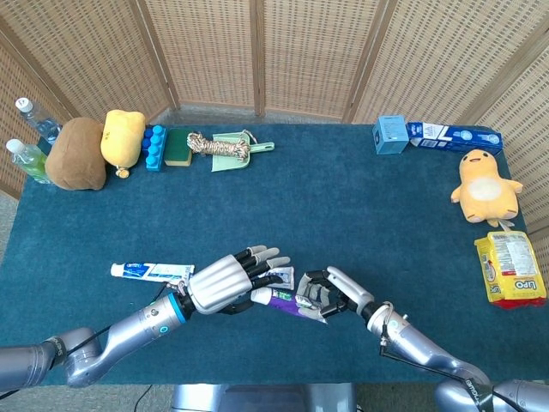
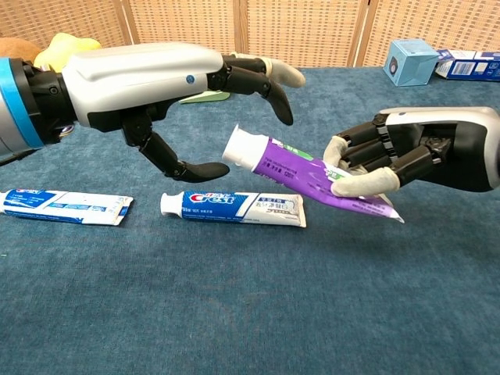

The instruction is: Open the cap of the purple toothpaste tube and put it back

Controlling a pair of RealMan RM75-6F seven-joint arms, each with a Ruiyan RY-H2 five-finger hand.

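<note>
My right hand [image 2: 383, 156] [image 1: 330, 290] grips the purple toothpaste tube [image 2: 312, 173] [image 1: 287, 300] by its flat tail end and holds it above the table, tilted, with the white cap [image 2: 238, 148] pointing left. My left hand [image 2: 180, 86] [image 1: 227, 281] hovers open just left of the cap, its long fingers above the cap and its thumb below it, close but apart from it. The cap sits on the tube.
Two white-and-blue toothpaste tubes lie on the blue cloth, a Crest tube [image 2: 234, 207] under the hands and another [image 2: 62, 205] at the left. Plush toys, bottles and a sponge [image 1: 180, 146] line the far left; boxes [image 1: 390, 135], a yellow plush and a packet stand at the right.
</note>
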